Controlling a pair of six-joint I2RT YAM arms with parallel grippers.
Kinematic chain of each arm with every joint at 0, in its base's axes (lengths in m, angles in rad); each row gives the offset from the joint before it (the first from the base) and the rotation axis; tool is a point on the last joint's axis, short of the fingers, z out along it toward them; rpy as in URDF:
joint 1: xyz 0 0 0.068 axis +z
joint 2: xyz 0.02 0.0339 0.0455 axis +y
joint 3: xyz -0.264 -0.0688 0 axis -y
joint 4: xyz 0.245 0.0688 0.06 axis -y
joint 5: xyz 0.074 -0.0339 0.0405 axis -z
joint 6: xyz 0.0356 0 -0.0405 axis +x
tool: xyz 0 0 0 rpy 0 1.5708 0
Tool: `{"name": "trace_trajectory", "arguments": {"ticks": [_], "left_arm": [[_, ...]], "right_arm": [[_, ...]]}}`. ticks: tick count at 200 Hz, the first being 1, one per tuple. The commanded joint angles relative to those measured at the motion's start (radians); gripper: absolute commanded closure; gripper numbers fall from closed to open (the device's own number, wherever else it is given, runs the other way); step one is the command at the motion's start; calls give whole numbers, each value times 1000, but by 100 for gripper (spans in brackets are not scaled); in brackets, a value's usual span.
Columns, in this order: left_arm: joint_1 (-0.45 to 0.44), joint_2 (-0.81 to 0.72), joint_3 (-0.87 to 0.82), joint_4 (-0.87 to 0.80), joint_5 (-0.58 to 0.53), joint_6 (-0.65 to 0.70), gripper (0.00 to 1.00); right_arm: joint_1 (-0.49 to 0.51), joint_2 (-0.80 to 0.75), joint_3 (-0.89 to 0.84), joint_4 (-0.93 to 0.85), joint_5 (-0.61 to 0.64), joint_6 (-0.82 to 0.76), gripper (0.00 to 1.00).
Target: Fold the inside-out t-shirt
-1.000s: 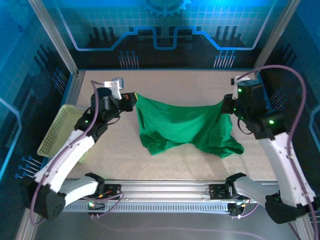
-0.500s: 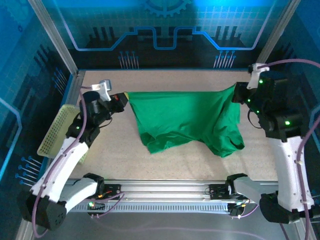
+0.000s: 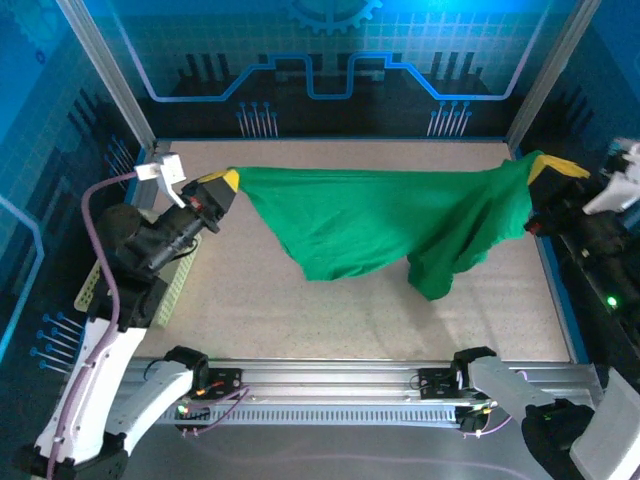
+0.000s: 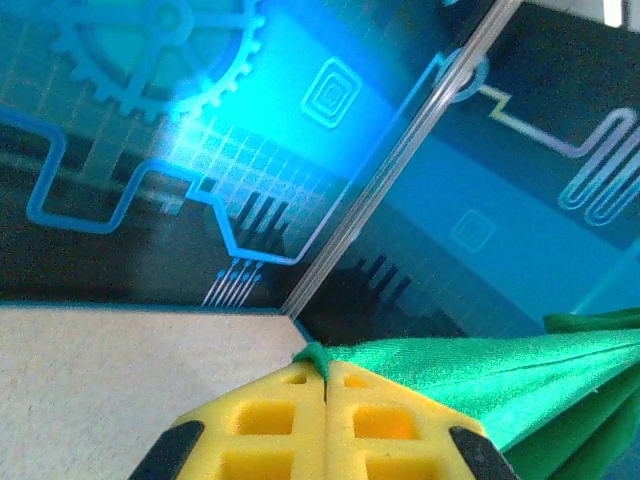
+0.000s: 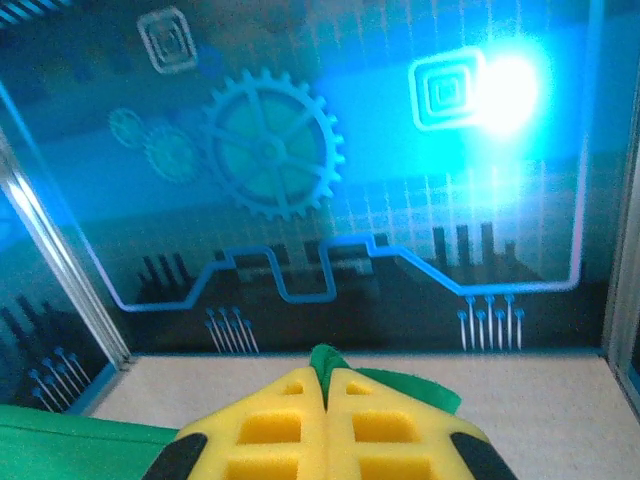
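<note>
Green fabric of the inside-out t-shirt (image 3: pixel 380 225) hangs stretched over the table (image 3: pixel 260 300) — we hold it at both ends. Our left gripper (image 3: pixel 227 181) at nine o'clock pinches one corner, our right gripper (image 3: pixel 542 165) at three o'clock pinches the other; the lower folds sag toward six o'clock.

From above, the left arm (image 3: pixel 150 240) covers most of the basket (image 3: pixel 178 285), leaving bits of mesh on either side, and the right arm (image 3: pixel 590 235) runs off the right edge. Each pinched corner of the t-shirt (image 3: pixel 380 225) is buried between the closed jaws of the left gripper (image 3: pixel 228 181) and the right gripper (image 3: pixel 540 165). In both wrist views the bottom edge cuts the yellow fingers (image 4: pixel 270 420), and the cloth runs out of frame: rightward on the left wrist, lower left on the right.
</note>
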Motion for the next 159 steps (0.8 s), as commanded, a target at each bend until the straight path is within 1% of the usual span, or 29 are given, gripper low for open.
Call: {"name": "trace_trajectory", "arguments": {"ticks": [1,27,62,84,111,130,148,159], "left_arm": [[9,-10,66,-7,19,-4,100],[10,45,130,-79,-40,28,100],[10,190,228,-196,-148,89,100],[10,285,279,-243,-217,104,100],[17,435,378,-286,-247,100,100],[36,561,507,-334,-256,102,100],[80,668,651,-378,-249,95,100],[116,720,735,-384,-224,80,100]], "right_arm": [[-15,6,38,3,-48,-11,100],[-15,43,24,25,-36,-11,100],[-15,121,-27,83,20,-24,100],[-16,196,-56,116,34,-40,100],[-16,315,-59,152,33,-48,100],[-24,422,13,162,39,-58,100],[-61,549,175,125,22,-55,100],[-88,627,278,107,-8,-49,100]]}}
